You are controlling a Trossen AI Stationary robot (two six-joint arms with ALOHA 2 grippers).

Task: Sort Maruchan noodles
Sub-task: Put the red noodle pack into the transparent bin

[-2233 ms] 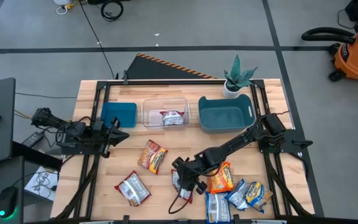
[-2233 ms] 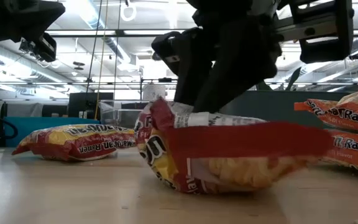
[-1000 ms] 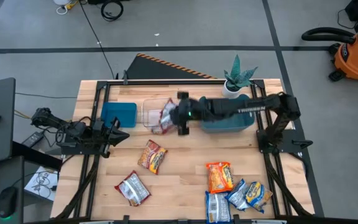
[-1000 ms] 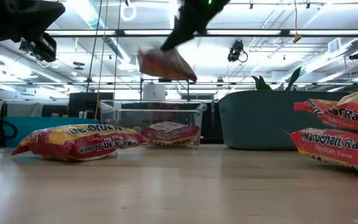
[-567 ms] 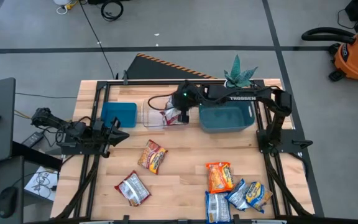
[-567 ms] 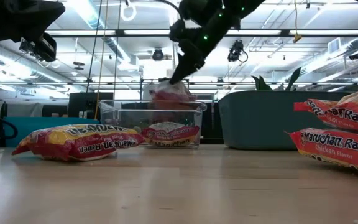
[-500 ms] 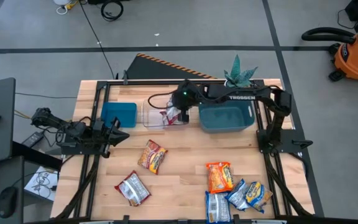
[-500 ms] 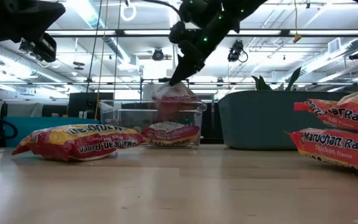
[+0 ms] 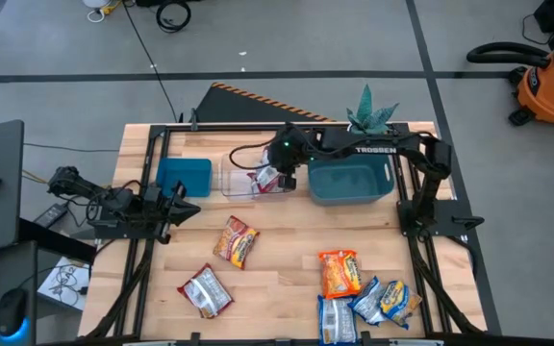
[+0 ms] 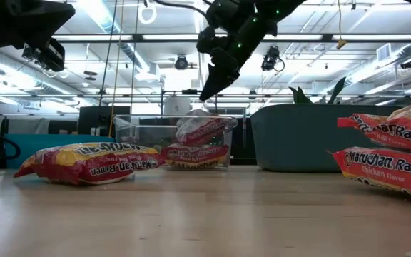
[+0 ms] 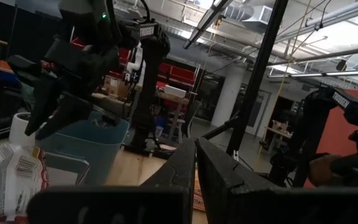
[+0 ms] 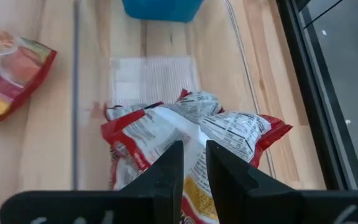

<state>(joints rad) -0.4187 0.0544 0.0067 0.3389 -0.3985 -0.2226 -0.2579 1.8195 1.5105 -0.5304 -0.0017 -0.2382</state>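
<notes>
Two red-and-silver packets point(image 12: 185, 146) — crinkled, overlapping — in the clear tub point(image 9: 234, 163).

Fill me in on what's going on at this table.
The right tool hangs open over the clear tub, where two red packets now lie. Two more red packets lie mid-table, orange and blue ones at the near right. The left tool waits by the table's left side.
</notes>
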